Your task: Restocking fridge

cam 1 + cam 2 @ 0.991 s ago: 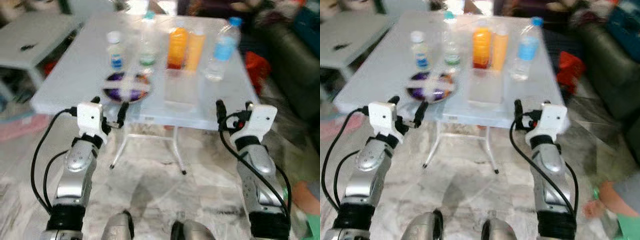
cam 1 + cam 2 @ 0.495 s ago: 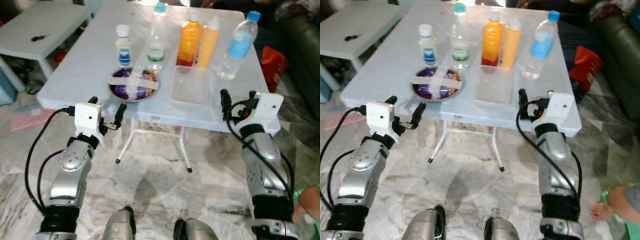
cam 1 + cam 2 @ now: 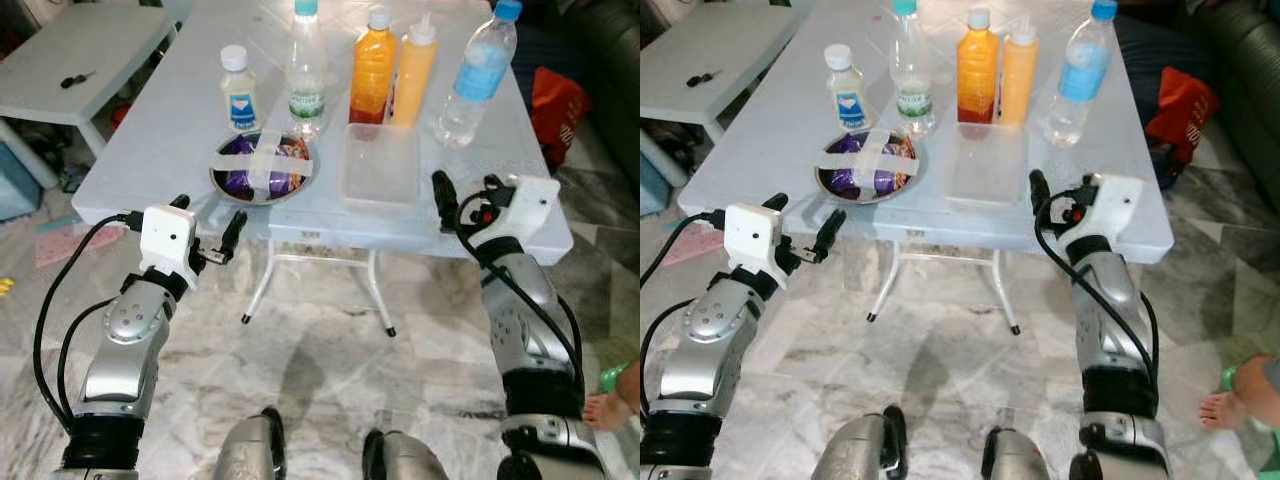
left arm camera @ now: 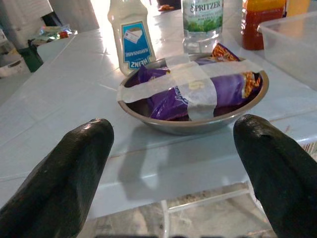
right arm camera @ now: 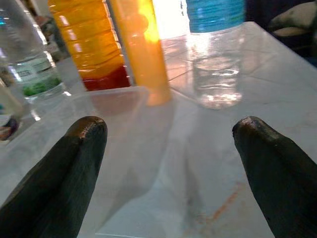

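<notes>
L gripper (image 4: 168, 163): fingers (image 4: 59, 173) spread wide, nothing between, held just off near table edge, aimed at steel bowl (image 3: 264, 170). Bowl sits near front-left of white folding table (image 3: 160, 130), holds purple snack packs (image 4: 198, 94) strapped down w/ crossed pale tape.

R gripper (image 5: 168, 168): fingers (image 5: 59, 168) also wide apart, empty, at near edge on R side, just right of clear plastic container (image 3: 381, 165).

Behind bowl: small Heinz mayo bottle (image 3: 238, 88), then Spritzer water bottle (image 3: 306, 62), teal cap. Behind container: orange juice bottle (image 3: 372, 65) w/ red layer at base, touching or just beside orange squeeze bottle (image 3: 414, 70). Blue-label water bottle (image 3: 477, 72) off to R, mostly empty by look in R wrist view.

All bottles upright.

Low white side table (image 3: 70, 60) off to L, small dark item on it, can't tell what. Red bag (image 3: 557, 100) on floor past R table edge. Bare foot (image 3: 1232, 405) of a person on marble floor at far R.
</notes>
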### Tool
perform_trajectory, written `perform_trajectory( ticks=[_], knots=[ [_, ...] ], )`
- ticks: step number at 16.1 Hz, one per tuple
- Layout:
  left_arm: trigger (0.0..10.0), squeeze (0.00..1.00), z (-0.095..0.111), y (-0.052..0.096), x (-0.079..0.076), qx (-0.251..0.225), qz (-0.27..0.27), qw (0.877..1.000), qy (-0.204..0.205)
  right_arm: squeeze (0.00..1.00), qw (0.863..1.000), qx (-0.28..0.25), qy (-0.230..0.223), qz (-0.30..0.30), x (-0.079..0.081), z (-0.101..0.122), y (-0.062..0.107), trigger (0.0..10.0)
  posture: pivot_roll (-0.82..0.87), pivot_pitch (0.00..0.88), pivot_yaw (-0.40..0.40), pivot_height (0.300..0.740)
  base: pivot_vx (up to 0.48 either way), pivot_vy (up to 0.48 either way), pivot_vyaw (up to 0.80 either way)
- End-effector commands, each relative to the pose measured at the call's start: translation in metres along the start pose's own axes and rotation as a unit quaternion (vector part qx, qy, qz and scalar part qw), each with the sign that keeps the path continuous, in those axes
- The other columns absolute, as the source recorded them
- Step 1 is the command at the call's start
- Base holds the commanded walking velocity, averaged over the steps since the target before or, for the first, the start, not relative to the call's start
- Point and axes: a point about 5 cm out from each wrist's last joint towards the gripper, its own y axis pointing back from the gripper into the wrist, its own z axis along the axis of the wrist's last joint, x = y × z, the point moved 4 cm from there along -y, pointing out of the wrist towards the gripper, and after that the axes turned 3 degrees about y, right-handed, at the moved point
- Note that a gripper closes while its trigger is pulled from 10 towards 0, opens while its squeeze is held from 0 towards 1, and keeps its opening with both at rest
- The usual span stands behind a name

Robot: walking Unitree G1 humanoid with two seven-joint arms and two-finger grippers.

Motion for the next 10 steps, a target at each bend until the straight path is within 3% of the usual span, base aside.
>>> perform_trajectory(
  ticks=[1,5,6,10],
  knots=[
    [10.0,0.0,0.004,0.001,0.004,-0.002,0.001,1.0,-0.011,0.0,1.0,-0.002,-0.002,0.01,0.004,0.0,-0.002,10.0,0.05,0.178,0.07,0.74,0.0,0.0,0.0],
    [10.0,0.0,0.006,0.003,0.004,0.004,-0.006,1.0,-0.016,0.0,0.995,0.01,-0.066,0.077,0.021,0.0,-0.019,10.0,0.07,0.186,0.077,0.74,0.0,0.0,0.0],
    [10.0,0.0,0.006,0.003,0.004,0.004,-0.006,1.0,-0.017,0.0,0.994,0.011,-0.071,0.08,0.022,0.0,-0.019,10.0,0.07,0.186,0.077,0.74,0.0,0.0,0.0],
    [10.0,0.0,0.006,0.003,0.005,0.005,-0.008,1.0,-0.021,0.0,0.983,0.03,-0.161,0.081,0.03,-0.003,-0.03,10.0,0.08,0.183,0.073,0.74,0.0,0.0,0.0]
  ],
)
